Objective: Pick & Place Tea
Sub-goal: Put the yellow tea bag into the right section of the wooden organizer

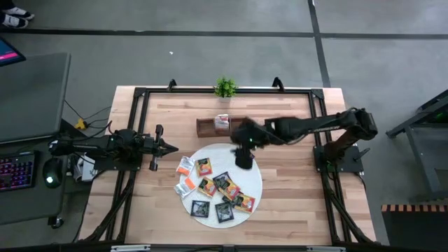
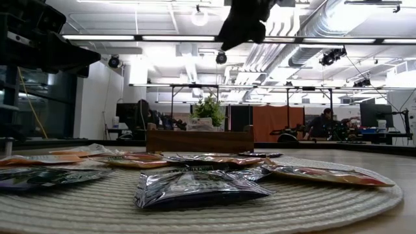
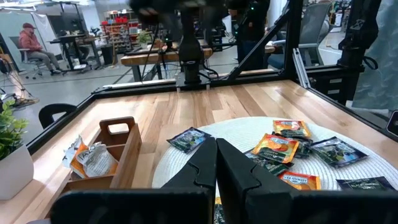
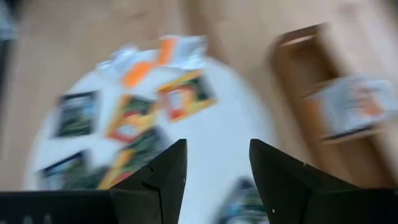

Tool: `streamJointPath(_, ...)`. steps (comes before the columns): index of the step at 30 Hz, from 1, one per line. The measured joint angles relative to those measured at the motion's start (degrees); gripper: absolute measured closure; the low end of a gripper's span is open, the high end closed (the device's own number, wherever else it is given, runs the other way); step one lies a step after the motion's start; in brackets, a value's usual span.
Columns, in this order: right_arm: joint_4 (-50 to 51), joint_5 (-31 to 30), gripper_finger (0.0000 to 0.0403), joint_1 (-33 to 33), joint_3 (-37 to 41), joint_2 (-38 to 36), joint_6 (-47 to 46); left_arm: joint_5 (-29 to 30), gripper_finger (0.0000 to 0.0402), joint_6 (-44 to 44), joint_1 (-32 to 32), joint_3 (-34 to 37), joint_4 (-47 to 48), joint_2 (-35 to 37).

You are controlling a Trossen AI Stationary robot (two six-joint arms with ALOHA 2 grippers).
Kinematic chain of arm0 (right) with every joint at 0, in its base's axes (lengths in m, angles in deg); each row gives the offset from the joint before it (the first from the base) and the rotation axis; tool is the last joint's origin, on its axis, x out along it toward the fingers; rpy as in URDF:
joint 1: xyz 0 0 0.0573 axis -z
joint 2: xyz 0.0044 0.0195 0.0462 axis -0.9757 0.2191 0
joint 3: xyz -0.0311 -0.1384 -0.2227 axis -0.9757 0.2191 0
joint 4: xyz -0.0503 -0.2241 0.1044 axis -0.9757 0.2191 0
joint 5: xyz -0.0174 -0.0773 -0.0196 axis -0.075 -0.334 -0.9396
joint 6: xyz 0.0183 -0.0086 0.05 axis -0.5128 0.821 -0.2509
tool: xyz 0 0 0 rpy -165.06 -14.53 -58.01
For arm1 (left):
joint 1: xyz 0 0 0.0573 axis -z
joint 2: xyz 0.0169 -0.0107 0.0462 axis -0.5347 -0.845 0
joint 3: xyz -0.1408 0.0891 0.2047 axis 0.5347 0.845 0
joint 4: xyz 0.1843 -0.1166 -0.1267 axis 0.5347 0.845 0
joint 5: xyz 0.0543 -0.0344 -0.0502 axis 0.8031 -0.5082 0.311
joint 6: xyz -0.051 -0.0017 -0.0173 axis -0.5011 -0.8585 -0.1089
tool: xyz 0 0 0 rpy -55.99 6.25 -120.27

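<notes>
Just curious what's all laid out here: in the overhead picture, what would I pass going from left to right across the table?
Left gripper → white-and-orange tea sachets → round mat → right gripper, above the mat → right arm's base.

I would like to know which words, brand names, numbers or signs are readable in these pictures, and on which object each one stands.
No text can be read with certainty.
Orange sachets: print present, too small to read.
Black sachets: print too blurred to read.
White sachets in the wooden tray: orange marks, no legible words.
Round mat, plant, both arms: no label visible.
</notes>
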Motion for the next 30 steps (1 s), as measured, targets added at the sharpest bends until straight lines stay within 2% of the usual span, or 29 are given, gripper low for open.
streamJointPath(4,-7.6,4.7,0.0231,-2.2,5.4,-0.1,-1.3,0.0,0.0401,0.0,0.0,0.0,0.0,0.0)
streamJointPath(9,-15.2,5.9,0.0229,-5.0,10.6,0.4,-2.5,0.0,0.0401,0.0,0.0,0.0,0.0,0.0)
streamJointPath(19,-15.7,7.3,0.0234,-10.0,14.4,0.7,-6.7,0.0,0.0401,0.0,0.0,0.0,0.0,0.0)
streamJointPath(24,-12.8,8.1,0.0235,-12.0,14.4,2.0,-8.9,0.0,0.0401,0.0,0.0,0.0,0.0,0.0)
streamJointPath(30,-13.4,13.5,0.0236,-12.2,14.4,6.5,-16.4,0.0,0.0401,0.0,0.0,0.0,0.0,0.0)
